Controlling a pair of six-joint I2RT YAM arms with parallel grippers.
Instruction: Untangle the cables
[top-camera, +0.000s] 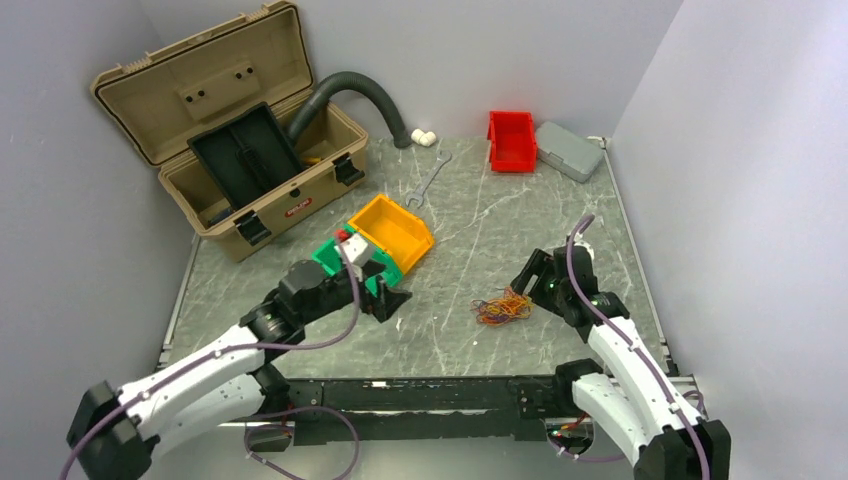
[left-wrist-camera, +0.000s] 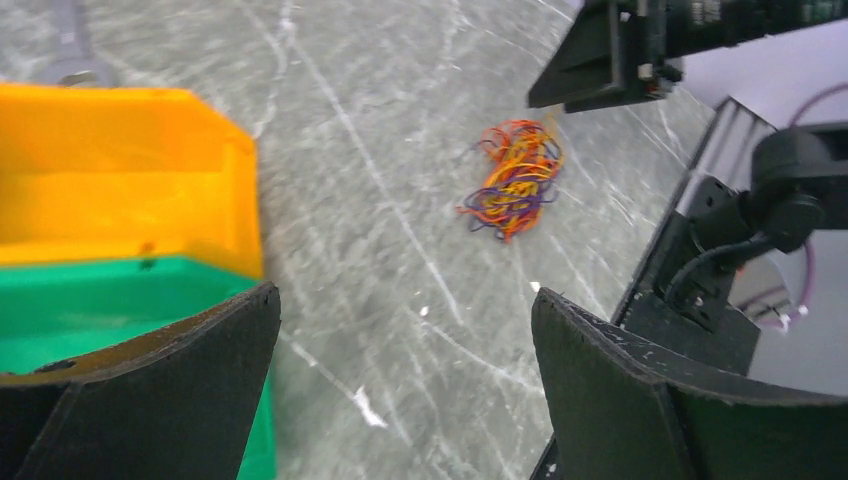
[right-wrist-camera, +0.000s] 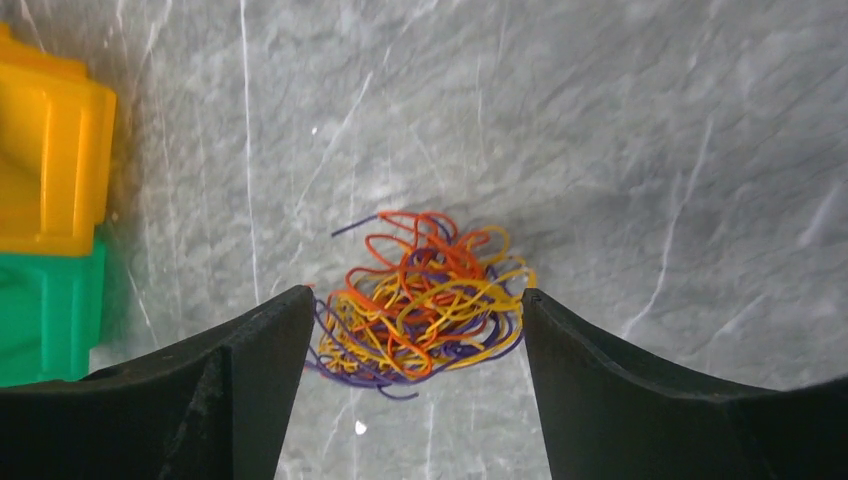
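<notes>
- Right gripper (right-wrist-camera: 415, 300): jaws spread wide and holding nothing. They hang over the tabletop (top-camera: 480, 220) with one finger on either side of the bundle; I cannot tell whether they touch it.
- Tangle of hair-thin orange, yellow, red and dark purple cables (right-wrist-camera: 420, 295): one loose knot lying on the grey marbled tabletop, right of centre and just in front of the right gripper.
- Handling, as a judgement: very light, limp and springy. A pinch will likely lift the whole clump rather than a single strand, and the thin wires could slip between the pads.
- Best hold, as a judgement: the stray loops and free ends poking out at the rim, e.g. the purple tail at the upper left in the right wrist view. One gripper should pin the mass while the other draws a strand out.
- Left gripper (left-wrist-camera: 405, 300): wide open and empty, well apart from the cables and aimed towards them.
- Green plastic bin (left-wrist-camera: 120, 300): partly under the left gripper, contents not readable.
- Yellow-orange plastic bin (left-wrist-camera: 235, 190): touching the green one, and what shows of its inside looks bare.
- Red plastic bin (top-camera: 493, 135): at the far edge, nothing visible in it.
- Closed grey case (top-camera: 570, 150): just beside the red bin.
- Open tan toolbox (top-camera: 320, 190): far left, with a black tray (top-camera: 245, 150) tilted inside and a dark grey ribbed hose (top-camera: 350, 92) curving out of it.
</notes>
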